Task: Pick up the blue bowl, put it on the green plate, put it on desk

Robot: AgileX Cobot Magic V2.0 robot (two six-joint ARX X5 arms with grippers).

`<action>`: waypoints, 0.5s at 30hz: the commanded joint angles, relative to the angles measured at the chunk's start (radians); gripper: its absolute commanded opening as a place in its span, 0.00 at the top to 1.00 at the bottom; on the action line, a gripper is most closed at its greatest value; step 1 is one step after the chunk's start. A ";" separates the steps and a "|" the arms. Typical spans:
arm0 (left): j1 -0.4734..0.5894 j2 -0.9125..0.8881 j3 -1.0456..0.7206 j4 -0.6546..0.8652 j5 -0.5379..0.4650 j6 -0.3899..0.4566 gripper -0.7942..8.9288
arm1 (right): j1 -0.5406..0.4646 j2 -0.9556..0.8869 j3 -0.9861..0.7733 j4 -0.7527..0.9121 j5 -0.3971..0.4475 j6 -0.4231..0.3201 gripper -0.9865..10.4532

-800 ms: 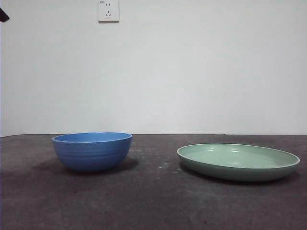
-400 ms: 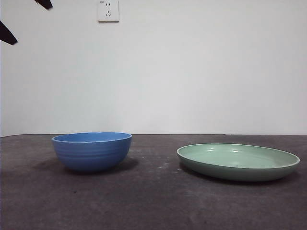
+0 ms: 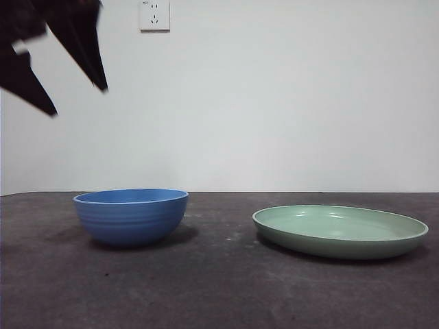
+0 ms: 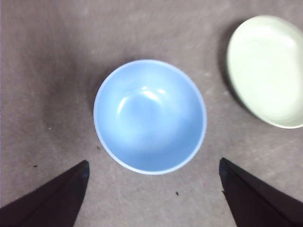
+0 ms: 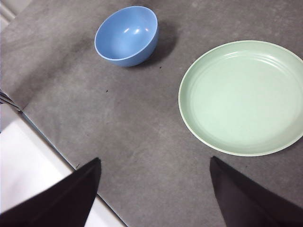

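- The left gripper [image 4: 151, 189] hangs above the blue bowl [image 4: 150, 116], jaws wide apart, touching nothing.
- The right gripper [image 5: 154, 189] has its jaws wide apart, holding nothing, away from the green plate [image 5: 244, 97].

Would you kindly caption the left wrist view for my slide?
Left gripper, jaws open, above the empty blue bowl on the desk, green plate alongside.

Smooth glossy blue bowl [image 4: 150, 116], satin green plate [image 5: 241, 97], matt mottled desk [image 3: 219, 288]

blue bowl [image 3: 130, 216], green plate [image 3: 340, 231], gripper [image 3: 79, 103] up top
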 commanded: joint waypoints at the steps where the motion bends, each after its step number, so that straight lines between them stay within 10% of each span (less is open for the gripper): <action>1: -0.004 0.078 0.026 0.039 -0.020 0.005 0.48 | 0.005 0.008 0.017 0.008 -0.002 -0.004 0.59; 15: -0.004 0.346 0.026 0.178 -0.108 0.004 0.48 | 0.005 0.008 0.017 0.019 -0.002 -0.005 0.59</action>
